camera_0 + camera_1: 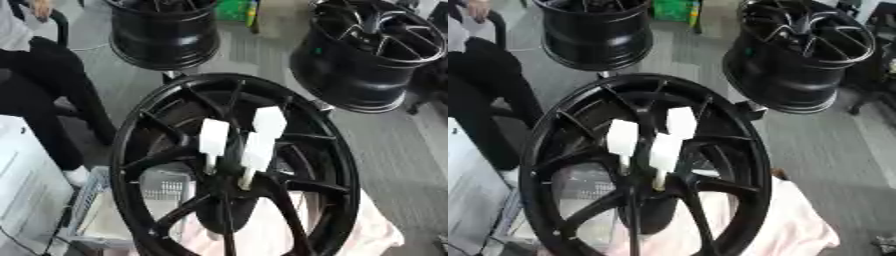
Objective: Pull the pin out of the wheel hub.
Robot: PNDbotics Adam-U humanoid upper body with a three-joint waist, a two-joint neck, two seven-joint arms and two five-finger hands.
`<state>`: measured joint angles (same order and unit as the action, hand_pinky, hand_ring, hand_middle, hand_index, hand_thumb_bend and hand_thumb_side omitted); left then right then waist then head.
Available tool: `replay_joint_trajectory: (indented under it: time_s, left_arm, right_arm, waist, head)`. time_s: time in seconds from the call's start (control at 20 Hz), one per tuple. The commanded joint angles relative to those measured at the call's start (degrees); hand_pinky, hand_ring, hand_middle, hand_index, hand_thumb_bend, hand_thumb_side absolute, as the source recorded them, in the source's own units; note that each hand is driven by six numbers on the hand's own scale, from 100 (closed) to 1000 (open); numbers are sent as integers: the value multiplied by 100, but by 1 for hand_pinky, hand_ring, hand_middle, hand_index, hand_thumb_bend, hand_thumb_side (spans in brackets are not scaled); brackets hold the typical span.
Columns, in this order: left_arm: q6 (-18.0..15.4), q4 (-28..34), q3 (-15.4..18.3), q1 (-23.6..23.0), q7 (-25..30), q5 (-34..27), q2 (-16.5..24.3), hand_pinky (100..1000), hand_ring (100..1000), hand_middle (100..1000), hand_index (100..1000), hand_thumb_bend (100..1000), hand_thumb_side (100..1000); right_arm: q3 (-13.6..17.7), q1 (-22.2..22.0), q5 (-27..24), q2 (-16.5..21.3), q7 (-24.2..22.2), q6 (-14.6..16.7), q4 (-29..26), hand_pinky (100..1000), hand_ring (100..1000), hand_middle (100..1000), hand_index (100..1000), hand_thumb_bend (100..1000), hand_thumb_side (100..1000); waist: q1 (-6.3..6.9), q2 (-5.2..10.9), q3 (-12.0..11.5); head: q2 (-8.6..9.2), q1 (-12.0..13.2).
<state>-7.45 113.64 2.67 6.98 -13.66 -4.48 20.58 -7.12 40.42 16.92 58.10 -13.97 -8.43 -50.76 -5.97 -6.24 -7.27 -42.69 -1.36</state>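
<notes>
- Neither robot hand shows in either view, so the state of the fingers cannot be told.
- Three white pins [213, 137] stand in the centre of the black wheel hub [140, 160], untouched.

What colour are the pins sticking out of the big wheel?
White pins, against the black wheel hub; clearest in the left eye view.

Two spare black metal wheel rims [164, 31] [376, 52] above grey floor [254, 55] behind; pale pink cloth [794, 225] at lower right; white box [26, 185] at left edge.
</notes>
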Motion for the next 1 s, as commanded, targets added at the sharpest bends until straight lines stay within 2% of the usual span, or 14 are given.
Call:
replay_joint_trajectory:
  time_s: [0.05,0.95,1.0]
  left_arm:
    - [8,95,25,17,13,7,64,769,931,744,806,100,705]
    - [0,95,33,10,18,-8,44,769,933,745,806,100,702]
    - [0,95,30,9,19,-10,43,768,933,745,805,100,701]
  right_arm:
    - [143,149,141,157,-45,166,105,878,887,875,919,100,537]
    - [219,197,31,170,84,137,49,867,866,852,903,100,491]
    - [238,216,15,151,98,147,27,853,818,786,868,100,478]
  waist:
    - [22,74,21]
    - [30,96,47]
    - [33,100,39]
  head:
    - [28,27]
    - [27,53]
    - [19,48]
